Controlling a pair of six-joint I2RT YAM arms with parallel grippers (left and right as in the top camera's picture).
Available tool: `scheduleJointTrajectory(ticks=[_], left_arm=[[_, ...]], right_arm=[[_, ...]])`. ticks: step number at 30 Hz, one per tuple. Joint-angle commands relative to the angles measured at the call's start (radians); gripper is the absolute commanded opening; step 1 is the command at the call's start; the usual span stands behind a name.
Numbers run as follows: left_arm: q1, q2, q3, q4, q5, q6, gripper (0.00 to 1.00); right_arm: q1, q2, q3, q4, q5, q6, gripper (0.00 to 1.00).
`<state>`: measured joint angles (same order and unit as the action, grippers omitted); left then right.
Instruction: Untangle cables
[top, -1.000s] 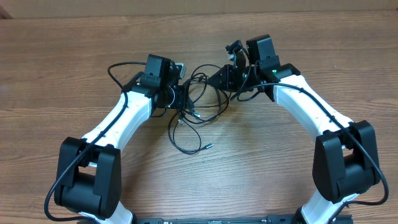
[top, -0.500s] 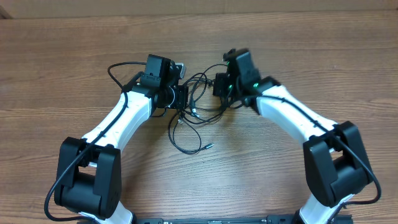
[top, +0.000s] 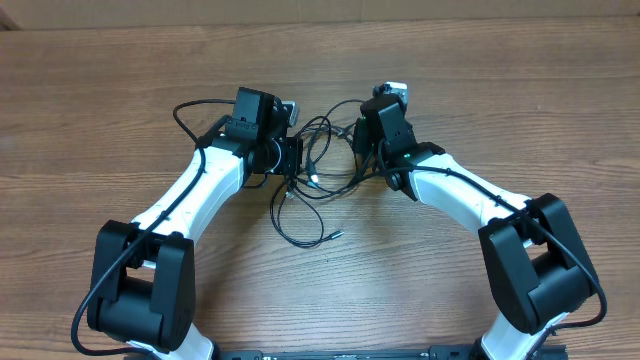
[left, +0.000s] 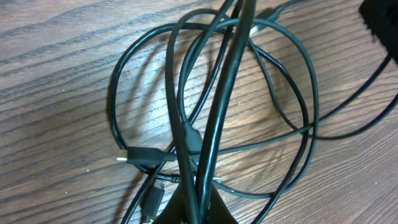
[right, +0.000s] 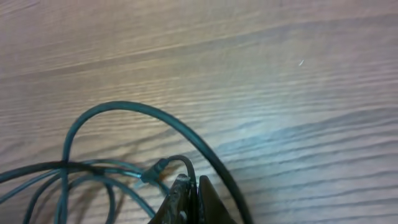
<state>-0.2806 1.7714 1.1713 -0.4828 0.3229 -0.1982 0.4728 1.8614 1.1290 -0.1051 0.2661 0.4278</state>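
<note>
The cables (top: 316, 172) lie as a tangle of thin black loops on the wooden table between my two grippers. One strand trails toward me and ends in a small plug (top: 335, 236). At the tangle's left edge my left gripper (top: 297, 160) is shut; in the left wrist view that gripper (left: 200, 211) pinches two strands (left: 227, 93) that run up across the loops, with a plug (left: 134, 155) lying beside them. On the tangle's right edge, my right gripper (top: 358, 138) is also shut. Seen from the right wrist, this gripper (right: 191, 196) grips a thin cable (right: 186, 163) just behind its plug (right: 152, 174).
The wood-grain table (top: 480, 90) stretches out all around the tangle. Both white arms reach in from the near edge, each with its own thicker black cable (top: 185, 110) looping off the wrist. A wall edge runs along the far side.
My right arm has come down and turned toward the tangle, drawing its gripper closer to the loops. The left arm and the trailing strand have stayed put.
</note>
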Motion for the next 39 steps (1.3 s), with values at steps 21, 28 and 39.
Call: scheduleJointTrajectory(ticks=[21, 28, 39], left_arm=[[0.005, 0.007, 0.01, 0.001, 0.011, 0.027, 0.04], [0.005, -0.005, 0.023, -0.034, 0.021, 0.01, 0.48], [0.001, -0.061, 0.113, -0.2, 0.011, 0.014, 0.53]], right_arm=[[-0.005, -0.216, 0.022, -0.439, -0.527, -0.203, 0.04], [-0.005, -0.216, 0.023, -0.584, -0.574, -0.251, 0.08], [-0.066, -0.258, 0.061, -0.648, -0.706, -0.309, 0.33]])
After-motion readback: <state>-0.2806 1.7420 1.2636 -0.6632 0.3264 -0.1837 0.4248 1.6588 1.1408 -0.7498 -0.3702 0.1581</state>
